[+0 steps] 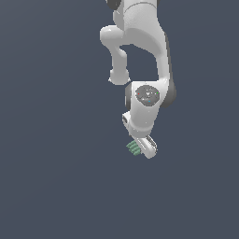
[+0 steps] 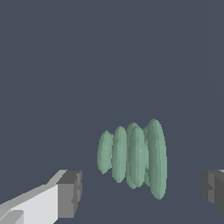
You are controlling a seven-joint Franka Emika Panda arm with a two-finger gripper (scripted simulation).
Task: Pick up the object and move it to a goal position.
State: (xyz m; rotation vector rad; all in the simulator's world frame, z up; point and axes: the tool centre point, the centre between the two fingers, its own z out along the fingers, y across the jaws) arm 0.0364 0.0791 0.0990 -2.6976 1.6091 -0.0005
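The object is a small pale-green ribbed item made of several stacked ridges. In the wrist view it lies between my two fingers, with one grey fingertip on one side and the other on the far side, neither touching it. My gripper is open. In the exterior view the object pokes out just to the left of my white gripper, which hangs low under the arm and hides the fingers.
The white arm reaches down from the upper middle of the exterior view. Around it there is only a plain dark blue-grey surface.
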